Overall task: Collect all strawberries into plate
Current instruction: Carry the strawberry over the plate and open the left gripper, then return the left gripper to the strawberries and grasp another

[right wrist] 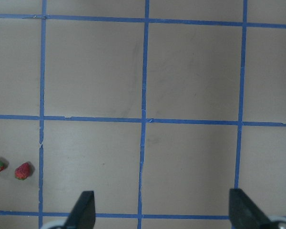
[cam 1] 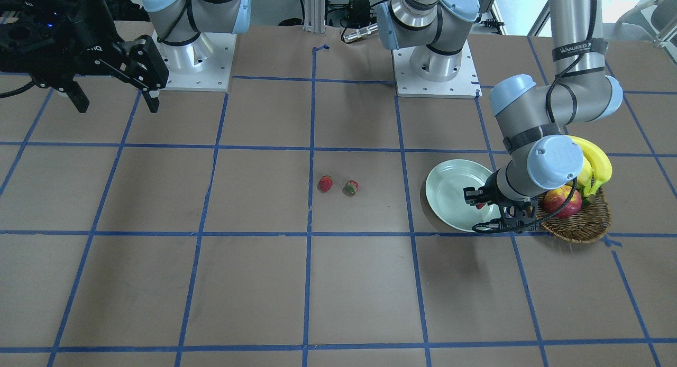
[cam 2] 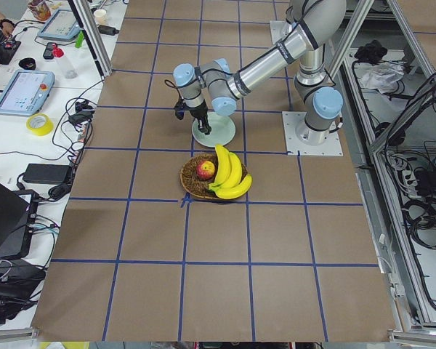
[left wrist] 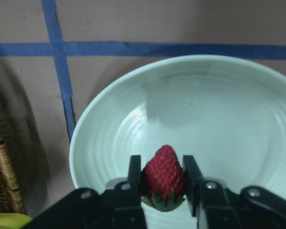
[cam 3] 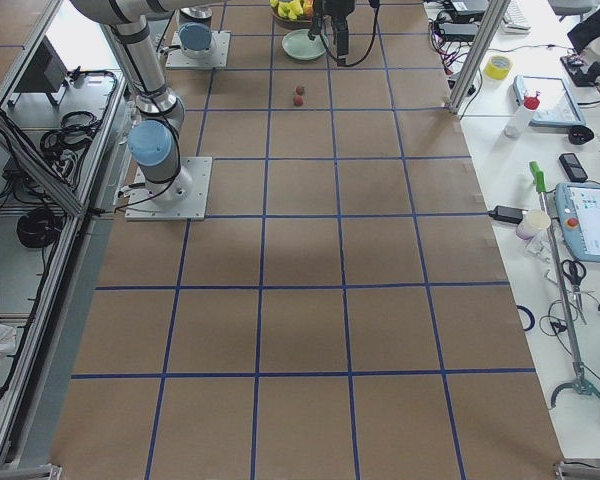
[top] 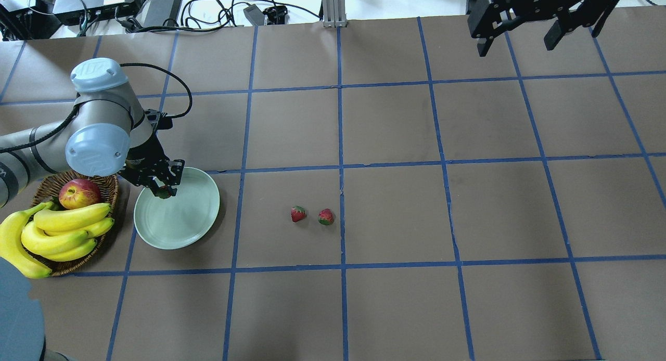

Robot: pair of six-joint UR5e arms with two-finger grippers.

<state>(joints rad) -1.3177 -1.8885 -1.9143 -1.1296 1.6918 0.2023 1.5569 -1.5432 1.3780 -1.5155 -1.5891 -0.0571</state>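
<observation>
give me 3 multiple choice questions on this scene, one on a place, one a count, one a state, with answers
1. The left gripper is over:
A the plate
B the basket
C the bananas

2. How many strawberries lie on the table?
A one
B two
C three

3. The right gripper is:
A shut on a strawberry
B shut on the plate
C open and empty

Answers:
1 A, the left wrist view shows the plate beneath the held strawberry.
2 B, two lie side by side near the middle line.
3 C, it stands wide open with nothing in it.
</observation>
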